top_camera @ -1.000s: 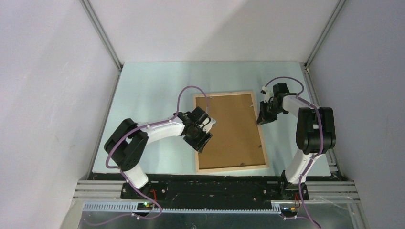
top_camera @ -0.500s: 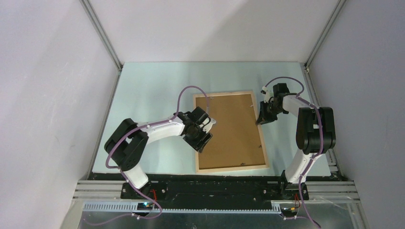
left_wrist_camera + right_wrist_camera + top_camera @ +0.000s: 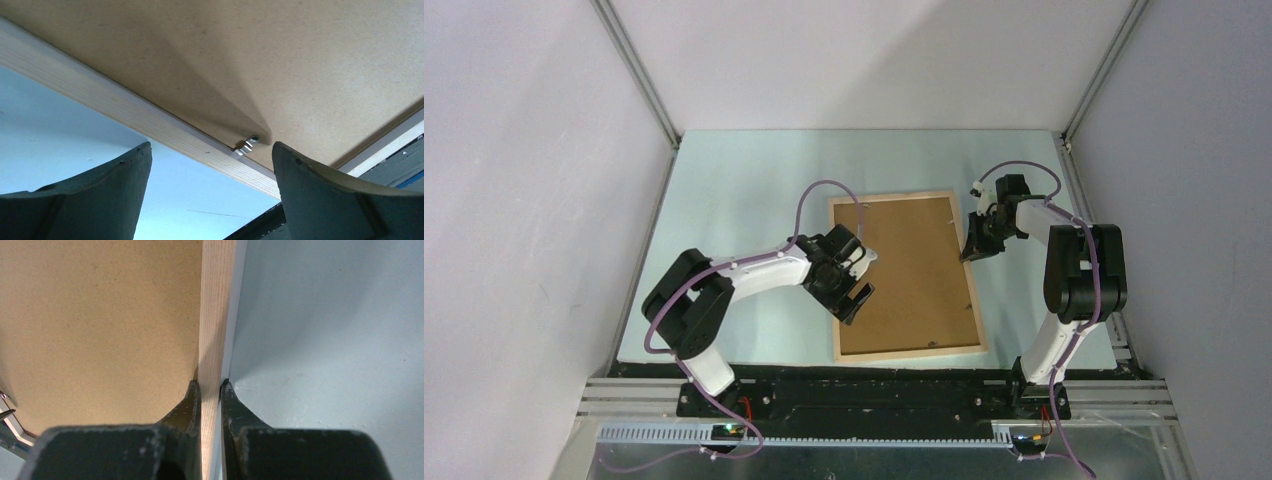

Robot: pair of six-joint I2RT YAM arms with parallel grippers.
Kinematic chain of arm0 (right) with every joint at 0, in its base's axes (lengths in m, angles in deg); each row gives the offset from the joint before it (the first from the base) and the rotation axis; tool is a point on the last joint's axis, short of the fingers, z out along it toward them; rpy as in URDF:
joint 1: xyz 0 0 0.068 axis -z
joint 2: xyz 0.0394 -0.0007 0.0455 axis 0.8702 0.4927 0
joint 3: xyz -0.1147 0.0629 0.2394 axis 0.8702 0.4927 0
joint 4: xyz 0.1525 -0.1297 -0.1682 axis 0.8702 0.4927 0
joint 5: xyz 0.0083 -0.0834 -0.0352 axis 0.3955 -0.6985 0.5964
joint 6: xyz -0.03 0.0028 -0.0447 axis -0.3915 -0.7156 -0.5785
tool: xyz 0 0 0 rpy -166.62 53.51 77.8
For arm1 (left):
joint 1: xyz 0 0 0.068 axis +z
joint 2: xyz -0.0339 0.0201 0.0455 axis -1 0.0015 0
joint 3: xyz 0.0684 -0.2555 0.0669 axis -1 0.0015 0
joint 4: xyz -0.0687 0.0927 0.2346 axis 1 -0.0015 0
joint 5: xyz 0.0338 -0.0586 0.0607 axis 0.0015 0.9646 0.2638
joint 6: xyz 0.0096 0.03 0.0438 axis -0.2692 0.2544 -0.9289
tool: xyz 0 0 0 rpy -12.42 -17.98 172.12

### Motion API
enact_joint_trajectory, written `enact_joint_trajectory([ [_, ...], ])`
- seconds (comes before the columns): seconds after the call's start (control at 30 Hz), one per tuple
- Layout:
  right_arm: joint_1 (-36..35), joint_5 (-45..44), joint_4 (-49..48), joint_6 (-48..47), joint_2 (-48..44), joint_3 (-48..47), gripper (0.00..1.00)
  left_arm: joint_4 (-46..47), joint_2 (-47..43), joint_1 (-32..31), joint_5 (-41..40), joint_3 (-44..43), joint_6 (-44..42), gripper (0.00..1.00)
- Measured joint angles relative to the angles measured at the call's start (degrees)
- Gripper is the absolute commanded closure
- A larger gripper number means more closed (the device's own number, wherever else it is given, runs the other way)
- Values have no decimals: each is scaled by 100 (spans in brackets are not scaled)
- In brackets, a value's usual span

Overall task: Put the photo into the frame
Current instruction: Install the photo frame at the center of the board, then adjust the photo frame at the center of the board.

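**Pale-wood rectangular picture frame (image 3: 909, 352) lying back-up, one rail pinched**

The frame rests flat on the light blue table (image 3: 744, 190), with a plain brown backing board (image 3: 909, 270) filling it. The right gripper (image 3: 971, 255) is almost fully closed and pinches the frame's right rail, with one finger inside it and one outside. The left gripper (image 3: 864, 277) hangs over the left rail with its fingers spread wide and grips nothing. A small metal tab (image 3: 247, 144) sits between the fingers at the board's edge.
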Motion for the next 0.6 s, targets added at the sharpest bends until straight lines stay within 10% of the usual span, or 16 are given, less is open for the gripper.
enact_joint_trajectory([
  [0.6, 7, -76, 605, -203, 564, -820, 100, -22, -1005, 1436, 2, -96, -127, 0],
])
